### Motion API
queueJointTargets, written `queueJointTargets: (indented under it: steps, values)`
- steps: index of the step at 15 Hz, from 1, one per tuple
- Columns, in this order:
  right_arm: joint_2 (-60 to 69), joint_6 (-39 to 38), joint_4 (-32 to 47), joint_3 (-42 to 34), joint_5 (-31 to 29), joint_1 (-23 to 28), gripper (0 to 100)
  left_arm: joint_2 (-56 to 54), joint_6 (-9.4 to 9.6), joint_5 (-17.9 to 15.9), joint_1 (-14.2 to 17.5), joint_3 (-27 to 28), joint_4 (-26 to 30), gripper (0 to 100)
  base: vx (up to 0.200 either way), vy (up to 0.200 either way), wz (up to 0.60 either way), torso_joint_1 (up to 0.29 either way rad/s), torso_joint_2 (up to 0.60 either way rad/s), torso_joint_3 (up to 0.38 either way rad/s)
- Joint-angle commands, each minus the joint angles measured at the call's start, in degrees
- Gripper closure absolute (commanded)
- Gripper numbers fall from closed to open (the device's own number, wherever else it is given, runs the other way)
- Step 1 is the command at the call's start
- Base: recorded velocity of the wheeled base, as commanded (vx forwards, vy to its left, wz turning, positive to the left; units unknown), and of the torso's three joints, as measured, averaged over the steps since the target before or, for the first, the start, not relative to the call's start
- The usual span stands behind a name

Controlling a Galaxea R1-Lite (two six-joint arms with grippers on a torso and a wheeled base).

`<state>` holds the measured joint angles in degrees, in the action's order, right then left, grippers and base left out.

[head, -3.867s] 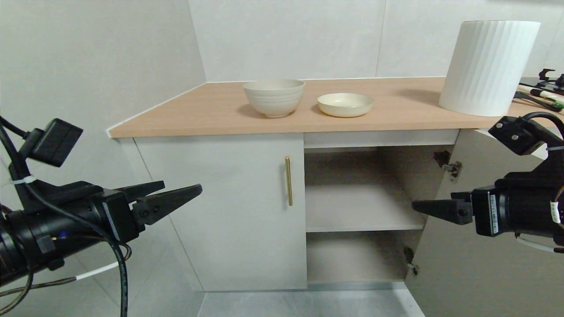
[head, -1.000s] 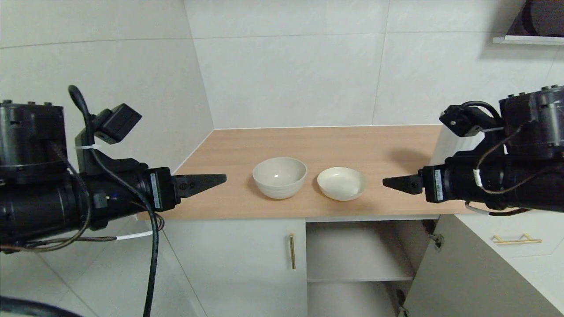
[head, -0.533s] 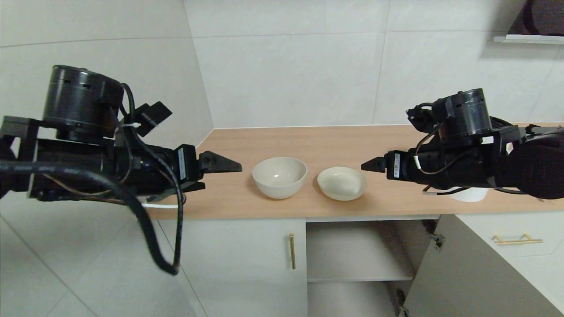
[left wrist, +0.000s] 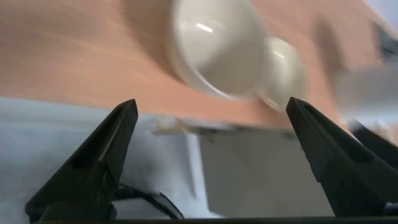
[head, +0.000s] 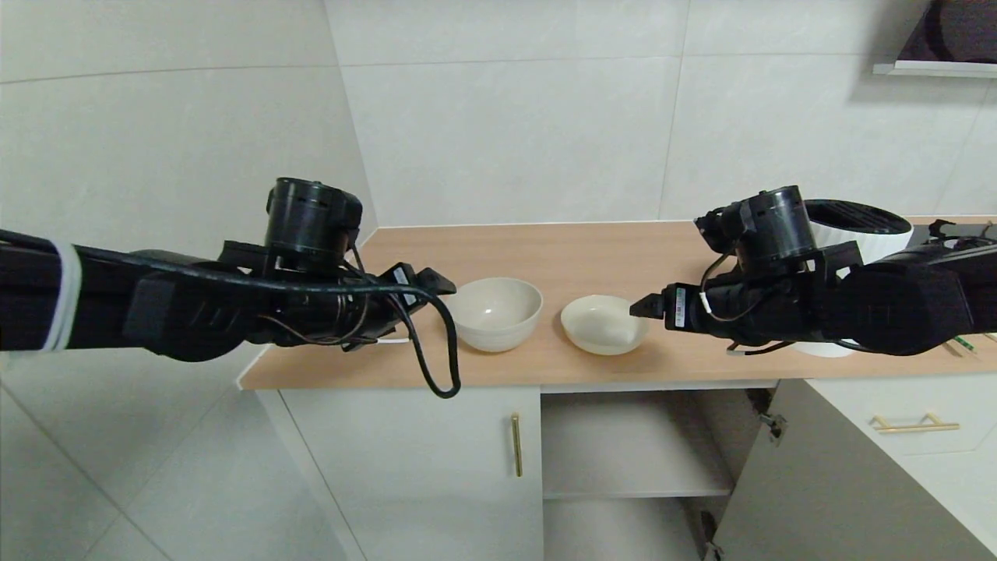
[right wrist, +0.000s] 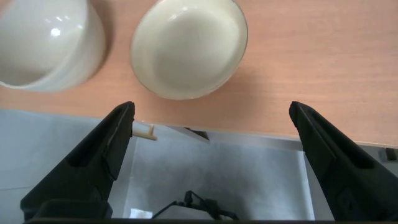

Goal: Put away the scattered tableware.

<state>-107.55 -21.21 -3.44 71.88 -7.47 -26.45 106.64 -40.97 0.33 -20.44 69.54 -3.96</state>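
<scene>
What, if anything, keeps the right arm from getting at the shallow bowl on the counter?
Probably nothing, so yes, it looks reachable. The right gripper hangs open right beside the shallow bowl, nothing lies between them, and the deeper bowl sits on its far side.

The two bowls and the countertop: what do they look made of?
Deep bowl: cream and glossy, with a bright glint inside; glazed ceramic or hard plastic, can't tell which. Shallow bowl: same cream with a duller sheen; likely the same kind. Countertop: matte light-brown wood grain, probably laminate or veneer.
</scene>
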Motion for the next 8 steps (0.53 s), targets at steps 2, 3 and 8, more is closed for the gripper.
queueJointTargets:
  steps: [2, 3, 8]
  values:
    - [-0.6, 0.1, 0.0, -0.2, 0.0, 0.0, 0, 5.7, -3.50, 0.7, -0.6, 2.8, -0.1, 0, 0.000, 0.000, 0.00, 0.000, 0.00, 0.000]
    - [-0.6, 0.1, 0.0, -0.2, 0.0, 0.0, 0, 7.4, -4.82, 0.7, -0.6, 4.3, -0.1, 0, 0.000, 0.000, 0.00, 0.000, 0.00, 0.000]
    - [-0.6, 0.0, 0.0, -0.2, 0.0, 0.0, 0, 11.0, -6.31, 1.3, -0.5, 8.3, -0.1, 0, 0.000, 0.000, 0.00, 0.000, 0.00, 0.000]
